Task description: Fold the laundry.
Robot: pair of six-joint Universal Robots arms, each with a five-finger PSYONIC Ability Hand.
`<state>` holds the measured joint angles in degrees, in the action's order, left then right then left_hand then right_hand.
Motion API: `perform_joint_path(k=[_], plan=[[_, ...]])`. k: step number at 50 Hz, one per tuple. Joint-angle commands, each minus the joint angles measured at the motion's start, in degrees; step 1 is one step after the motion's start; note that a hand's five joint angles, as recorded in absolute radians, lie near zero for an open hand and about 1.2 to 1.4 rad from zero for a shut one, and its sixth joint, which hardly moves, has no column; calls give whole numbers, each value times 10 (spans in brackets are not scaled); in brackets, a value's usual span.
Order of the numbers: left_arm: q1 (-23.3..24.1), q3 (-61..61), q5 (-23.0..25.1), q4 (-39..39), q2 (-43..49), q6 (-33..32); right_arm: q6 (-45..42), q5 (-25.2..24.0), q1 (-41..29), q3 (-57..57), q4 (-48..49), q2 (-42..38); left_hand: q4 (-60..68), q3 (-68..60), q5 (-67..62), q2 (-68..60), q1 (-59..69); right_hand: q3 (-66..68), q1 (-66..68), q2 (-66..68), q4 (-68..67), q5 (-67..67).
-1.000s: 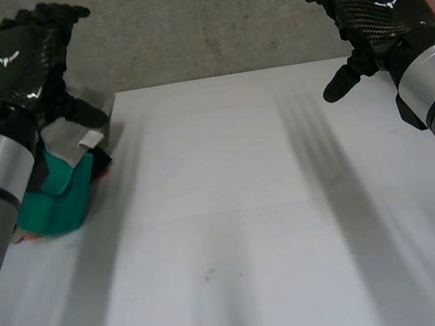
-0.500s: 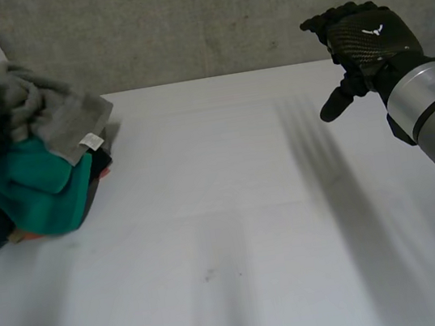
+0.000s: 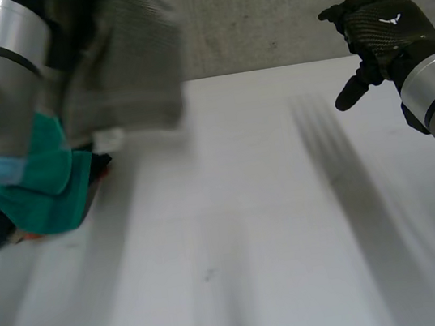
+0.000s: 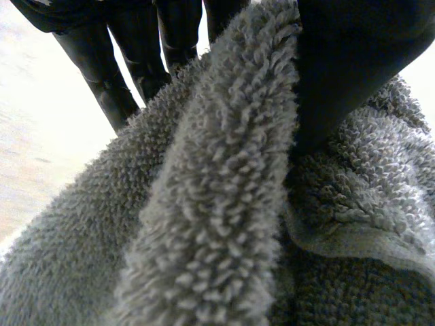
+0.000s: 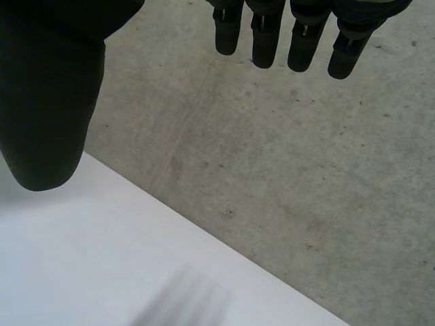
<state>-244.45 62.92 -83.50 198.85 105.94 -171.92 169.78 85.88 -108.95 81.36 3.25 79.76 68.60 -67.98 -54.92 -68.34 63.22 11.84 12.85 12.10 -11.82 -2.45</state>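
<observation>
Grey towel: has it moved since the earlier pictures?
Yes: the left hand has lifted the grey towel off the teal garment, toward the table's middle.

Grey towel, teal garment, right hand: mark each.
grey towel (image 3: 126, 70), head view, middle of the hanging cloth.
teal garment (image 3: 58, 191), head view, its lower fold.
right hand (image 3: 381, 24), head view, back of the hand.
</observation>
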Motion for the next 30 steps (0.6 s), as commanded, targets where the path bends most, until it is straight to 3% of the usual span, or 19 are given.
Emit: perform_joint_path(k=[1, 8, 9, 12, 16, 25, 30], plan=[[62, 29, 14, -12, 79, 40, -1, -4, 13, -6, 0, 1, 114, -120, -151, -117, 168, -18, -29, -21, 18, 25], [100, 18, 13, -89, 214, 40, -6, -10, 29, -16, -9, -13, 114, -120, -151, -117, 168, -18, -29, -21, 18, 25], [101, 12, 13, -107, 238, 40, -9, -13, 28, -17, -11, -21, -106, 99, 69, 103, -52, -18, -29, -21, 18, 25], [100, 7, 12, -123, 252, 37, -33, -28, 28, -23, -25, -45, -354, 348, 317, 352, -300, -18, -29, -21, 18, 25], [100, 11, 10, -132, 233, 36, -80, -37, 27, -45, -75, -62, -456, 449, 419, 453, -402, -18, -29, -21, 18, 25], [70, 120, -21, -156, 117, 35, -186, -38, 20, -53, -231, -55, -461, 455, 424, 458, -407, -18, -29, -21, 18, 25], [64, 178, -17, -152, 118, 33, -200, -42, 18, 19, -263, -50, -461, 455, 424, 458, -407, -7, -18, -10, 7, 14]])
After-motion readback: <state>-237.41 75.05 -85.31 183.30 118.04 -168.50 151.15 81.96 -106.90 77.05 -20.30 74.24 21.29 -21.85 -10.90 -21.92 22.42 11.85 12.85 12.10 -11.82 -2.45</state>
